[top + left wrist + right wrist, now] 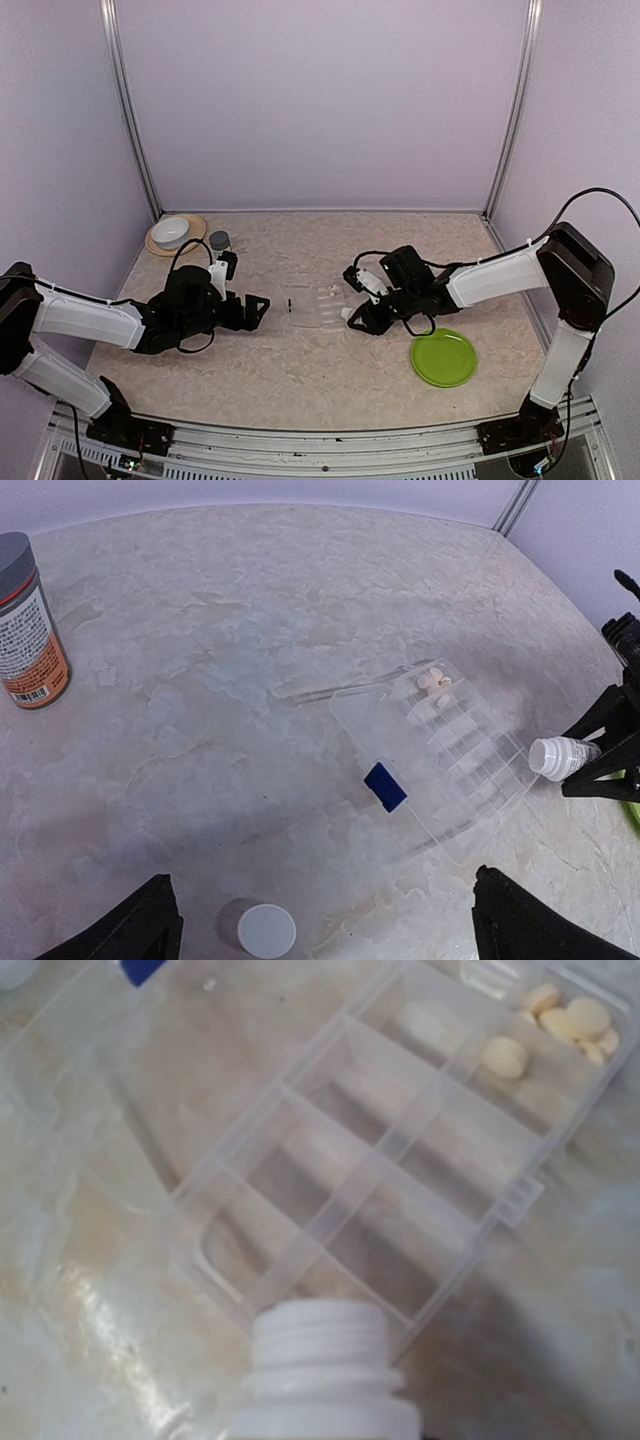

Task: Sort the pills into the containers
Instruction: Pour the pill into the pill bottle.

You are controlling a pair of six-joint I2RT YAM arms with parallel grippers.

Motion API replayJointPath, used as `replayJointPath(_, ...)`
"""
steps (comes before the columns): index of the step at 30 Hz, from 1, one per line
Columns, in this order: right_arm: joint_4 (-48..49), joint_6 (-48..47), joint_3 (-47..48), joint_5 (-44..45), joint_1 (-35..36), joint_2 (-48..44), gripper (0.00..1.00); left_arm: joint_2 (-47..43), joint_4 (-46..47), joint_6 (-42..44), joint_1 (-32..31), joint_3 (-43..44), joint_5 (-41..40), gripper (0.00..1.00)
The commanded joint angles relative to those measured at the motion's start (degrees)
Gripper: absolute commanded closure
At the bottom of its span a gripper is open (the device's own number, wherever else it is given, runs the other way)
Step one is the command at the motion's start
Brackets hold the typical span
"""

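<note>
The clear compartment box lies open in the middle of the table. In the left wrist view it shows a dark blue latch. Several whitish pills lie in its end compartments, also seen in the left wrist view. My right gripper is shut on a small white uncapped bottle and holds it tilted, mouth towards the box's near edge; its fingers show in the left wrist view. My left gripper is open and empty, left of the box.
A white bottle cap lies on the table between my left fingers. A grey-capped orange-labelled bottle and a white bowl on a wooden plate stand at the back left. A green plate lies at the front right.
</note>
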Motion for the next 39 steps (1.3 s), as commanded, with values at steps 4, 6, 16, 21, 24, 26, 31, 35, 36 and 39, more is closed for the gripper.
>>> replayJointPath(4,-2.7,-0.9,1.9,0.6,0.7,1.2,1.00,-0.2,1.3,0.1,0.4,-0.3,0.7,0.01)
replayJointPath(6,-3.1,-1.0,2.1,0.6,0.7,1.1,1.00,-0.2,1.4,0.1,0.4,-0.4,0.7,0.01)
replayJointPath(16,-5.4,-1.3,3.2,0.9,0.8,1.3,1.00,-0.2,1.5,0.1,0.4,-0.3,0.8,0.01)
replayJointPath(21,-7.0,-1.7,4.0,0.7,0.8,1.3,1.00,-0.1,1.4,0.1,0.4,-0.4,0.8,0.01)
replayJointPath(24,-7.9,-1.9,4.4,1.1,0.8,1.2,1.00,-0.1,1.4,0.1,0.4,-0.4,0.8,0.01)
replayJointPath(26,-8.4,-2.1,4.6,1.2,0.8,1.1,1.00,-0.1,1.5,0.1,0.4,-0.4,0.9,0.01)
replayJointPath(31,-9.8,-2.3,5.3,1.3,0.8,1.4,1.00,-0.2,1.5,0.1,0.4,-0.4,0.9,0.01)
replayJointPath(35,-10.7,-2.4,5.7,1.4,0.8,1.4,1.00,-0.3,1.4,0.1,0.4,-0.4,0.9,0.01)
replayJointPath(36,-10.9,-2.5,5.8,1.4,0.8,1.5,1.00,-0.3,1.4,0.1,0.4,-0.4,0.8,0.01)
replayJointPath(39,-11.0,-2.6,6.0,1.3,0.8,1.6,1.00,-0.3,1.4,0.1,0.4,-0.4,0.9,0.01)
